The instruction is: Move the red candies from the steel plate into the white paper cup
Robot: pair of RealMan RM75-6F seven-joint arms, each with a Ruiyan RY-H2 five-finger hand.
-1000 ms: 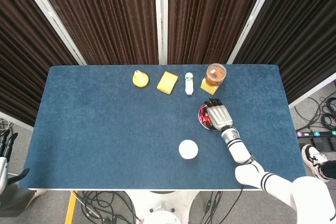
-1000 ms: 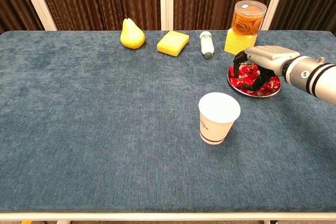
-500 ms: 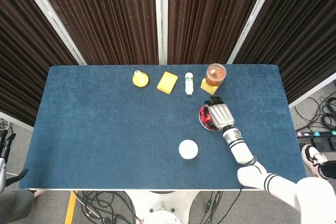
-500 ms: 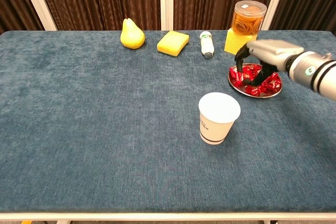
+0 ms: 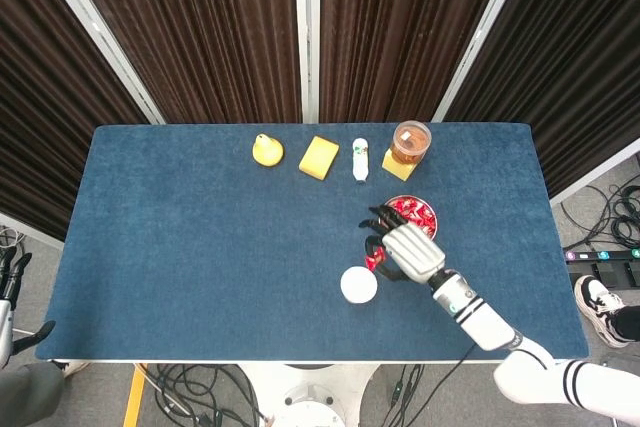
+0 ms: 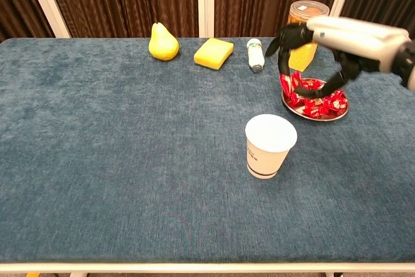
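Note:
The steel plate (image 6: pixel 316 118) sits at the right of the table, and a heap of red candies (image 6: pixel 321 103) (image 5: pixel 411 210) lies in it. The white paper cup (image 6: pixel 270 145) (image 5: pixel 358 285) stands upright in front of the plate, toward the table's near edge. My right hand (image 5: pixel 407 249) (image 6: pixel 331 33) is raised between plate and cup and pinches one red candy (image 5: pixel 375 263) in its dark fingertips, just beside the cup's rim. My left hand (image 5: pixel 10 287) hangs off the table's left edge, holding nothing, with its fingers apart.
Along the far edge lie a yellow pear (image 6: pixel 163 42), a yellow sponge (image 6: pixel 214 52), a small white bottle (image 6: pixel 255 54), and a clear jar (image 6: pixel 305 23) standing on a yellow block just behind the plate.
My right hand rose off the plate with a red candy and moved toward the cup. The plate's candies, covered before, now show in the head view.

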